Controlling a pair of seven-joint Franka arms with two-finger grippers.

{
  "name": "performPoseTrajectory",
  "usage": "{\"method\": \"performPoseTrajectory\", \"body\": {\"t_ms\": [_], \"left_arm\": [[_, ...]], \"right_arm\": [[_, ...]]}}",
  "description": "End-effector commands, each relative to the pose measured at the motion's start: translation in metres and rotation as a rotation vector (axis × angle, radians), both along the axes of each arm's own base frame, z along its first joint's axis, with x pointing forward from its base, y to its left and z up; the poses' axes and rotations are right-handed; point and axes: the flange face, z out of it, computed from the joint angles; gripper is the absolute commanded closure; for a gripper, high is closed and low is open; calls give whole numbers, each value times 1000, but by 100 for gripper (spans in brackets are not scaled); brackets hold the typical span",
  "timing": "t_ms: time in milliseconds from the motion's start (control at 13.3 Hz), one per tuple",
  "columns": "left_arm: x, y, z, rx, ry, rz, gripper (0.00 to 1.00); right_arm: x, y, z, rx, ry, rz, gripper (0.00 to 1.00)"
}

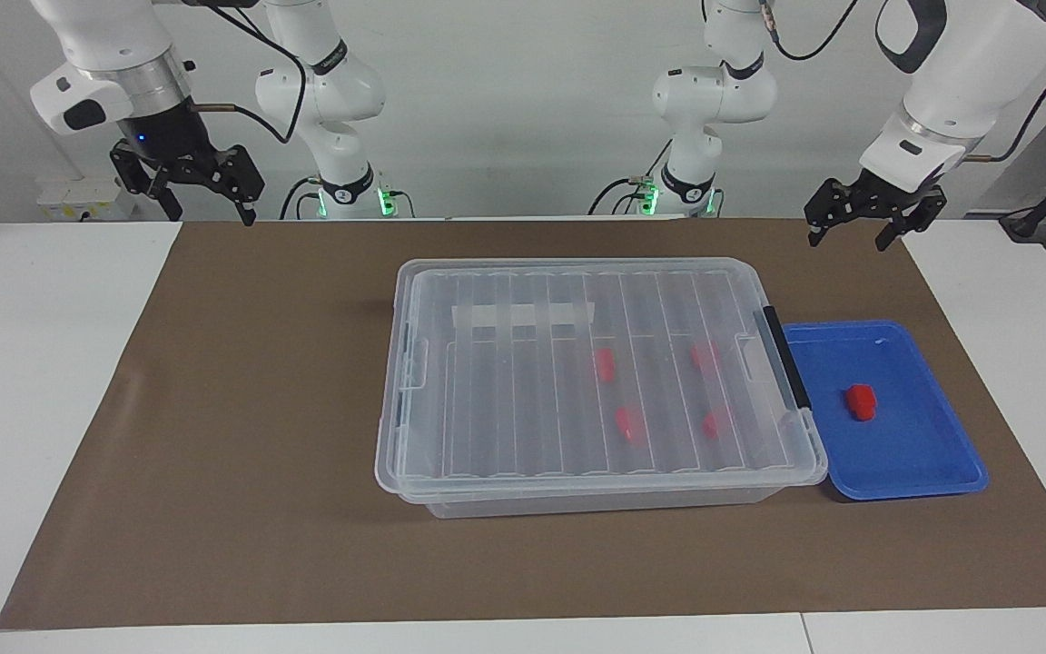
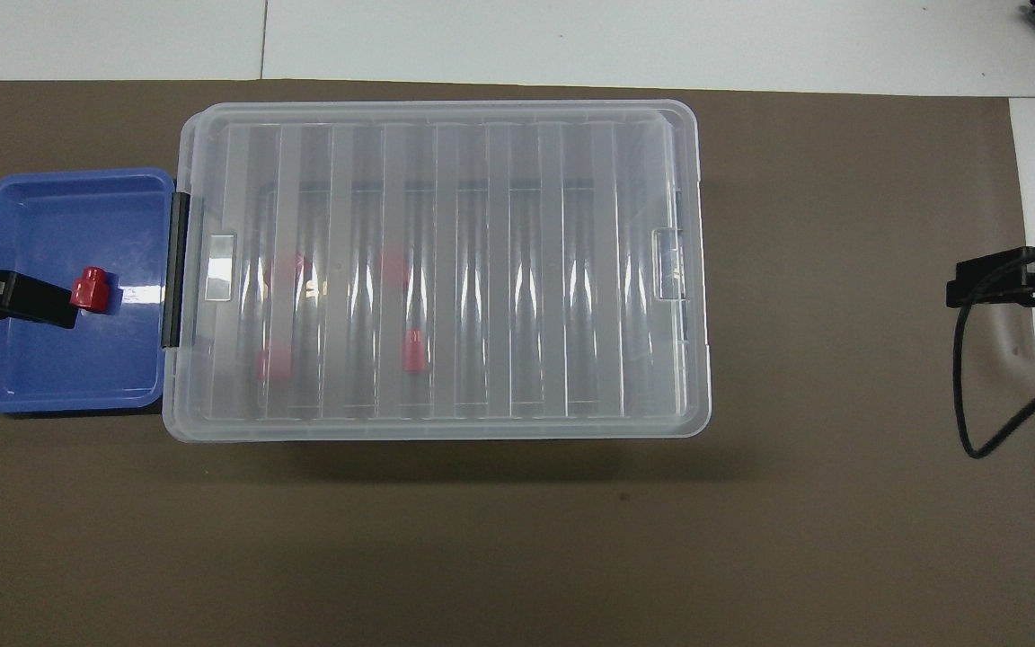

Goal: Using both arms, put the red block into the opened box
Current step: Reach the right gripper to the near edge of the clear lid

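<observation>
One red block (image 1: pixel 860 401) (image 2: pixel 89 289) lies in the flat blue tray (image 1: pixel 922 463) (image 2: pixel 32 377). The tray sits against the black-handled end of the clear box (image 1: pixel 505 409) (image 2: pixel 499 270), toward the left arm's end of the table. The ribbed lid lies flat on the box. Through the lid several more red blocks (image 1: pixel 606 364) show inside. My left gripper (image 1: pixel 848 238) (image 2: pixel 50 305) hangs open, high over the mat by the tray, touching nothing. High over the mat's edge at the right arm's end, my right gripper (image 1: pixel 208 214) (image 2: pixel 985 292) is open and empty.
A brown mat (image 1: pixel 241 436) covers the middle of the white table (image 1: pixel 42 363). The box's black handle (image 1: pixel 786 359) faces the tray, and a white label strip (image 1: pixel 523 315) shows under the lid. A black cable (image 2: pixel 976 422) loops below the right gripper.
</observation>
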Motion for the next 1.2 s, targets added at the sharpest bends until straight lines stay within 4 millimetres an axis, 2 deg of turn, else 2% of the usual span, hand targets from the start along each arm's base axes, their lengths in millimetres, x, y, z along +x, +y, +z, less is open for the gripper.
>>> {"method": "performPoseTrajectory", "body": {"t_ms": [0, 225, 451, 826, 976, 1126], "left_arm": [[-5, 2, 2, 2, -16, 8, 0], [-6, 2, 3, 2, -18, 8, 0], [-6, 2, 2, 2, -16, 8, 0], [-5, 1, 2, 2, -16, 6, 0], [-6, 2, 3, 2, -18, 8, 0], [-5, 2, 2, 2, -16, 8, 0]], "right_arm": [[0, 24, -30, 19, -18, -45, 0], [4, 40, -60, 27, -39, -50, 0], [10, 66, -86, 36, -73, -43, 0], [35, 119, -133, 54, -104, -61, 0], [38, 140, -146, 57, -106, -41, 0], [34, 140, -162, 50, -81, -35, 0]]}}
